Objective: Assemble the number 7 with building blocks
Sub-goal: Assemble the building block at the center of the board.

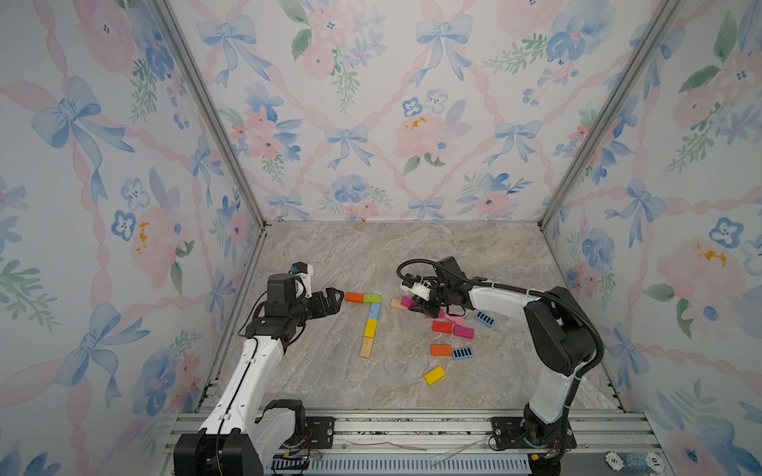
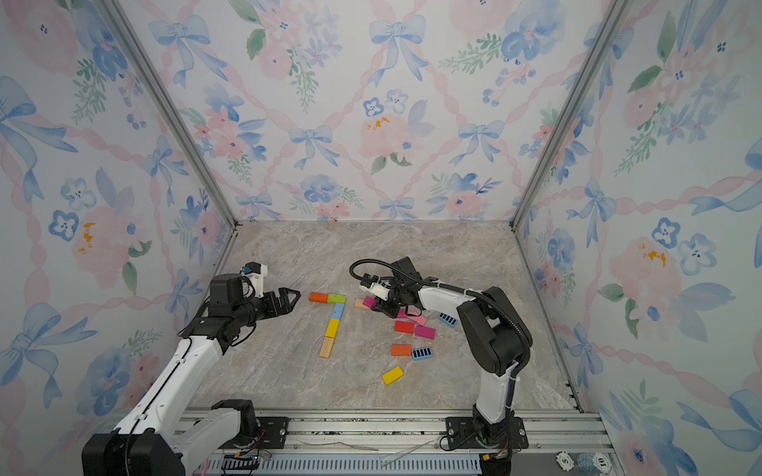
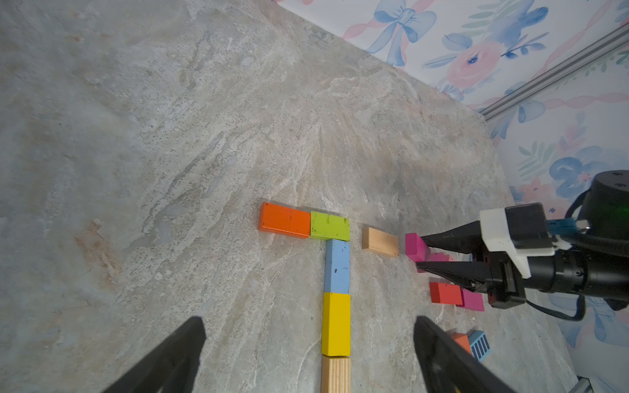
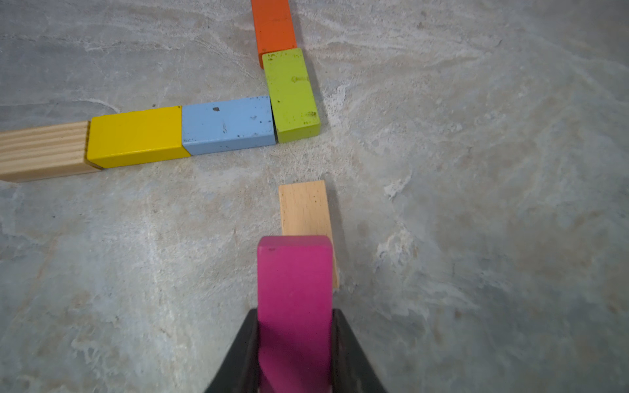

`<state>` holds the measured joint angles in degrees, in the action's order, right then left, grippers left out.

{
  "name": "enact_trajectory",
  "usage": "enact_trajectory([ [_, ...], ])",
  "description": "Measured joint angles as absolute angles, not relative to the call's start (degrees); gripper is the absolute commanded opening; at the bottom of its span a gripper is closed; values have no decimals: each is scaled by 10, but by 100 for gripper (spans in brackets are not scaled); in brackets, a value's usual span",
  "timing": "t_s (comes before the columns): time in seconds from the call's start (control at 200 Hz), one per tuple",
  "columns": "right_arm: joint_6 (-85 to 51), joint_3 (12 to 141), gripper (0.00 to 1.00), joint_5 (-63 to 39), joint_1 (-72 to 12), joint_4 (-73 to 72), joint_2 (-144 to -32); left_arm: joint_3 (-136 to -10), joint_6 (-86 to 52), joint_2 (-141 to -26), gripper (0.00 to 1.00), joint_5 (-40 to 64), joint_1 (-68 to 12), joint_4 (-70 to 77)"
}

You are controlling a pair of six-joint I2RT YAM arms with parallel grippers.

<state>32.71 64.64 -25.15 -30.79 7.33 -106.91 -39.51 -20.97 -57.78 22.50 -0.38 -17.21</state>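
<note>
1. Marble-look worktop (image 1: pixel 330 255), floral wallpaper on the walls.
2. Right fingers (image 4: pixel 238 357) clamped on the magenta block (image 4: pixel 294 289), held tilted. Its free end overlaps the tan block (image 4: pixel 303 207) in the right wrist view; can't tell if they touch.
3. Tan block lies flat, just beside the green block (image 4: pixel 291 93), with a small gap.
4. Left fingers (image 3: pixel 170 360) spread wide, holding nothing, tips near the orange block (image 1: pixel 354 297).
5. Number 7 (image 1: pixel 370 327) mid-worktop: orange and green bar; light blue block (image 3: pixel 337 265), yellow block (image 3: pixel 336 323) and lined wood block (image 3: pixel 335 374) as stem, end to end.
6. Loose on the right arm's side: red block (image 1: pixel 442 327), striped blue block (image 1: pixel 462 353), spare yellow block (image 1: pixel 434 375).

High stereo pair, wrist close-ups, blocks (image 1: pixel 370 327) shared
</note>
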Motion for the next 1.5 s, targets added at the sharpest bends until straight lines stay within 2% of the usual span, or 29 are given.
enact_trajectory([
  [1.145, 154, 738, 25, -268, -275, 250, -1100, -393, -210, -567, 98, 225, -4, -172],
  [1.5, 226, 840, 25, -161, -316, 393, -1156, -393, -210, -563, 98, 225, -4, -172],
])
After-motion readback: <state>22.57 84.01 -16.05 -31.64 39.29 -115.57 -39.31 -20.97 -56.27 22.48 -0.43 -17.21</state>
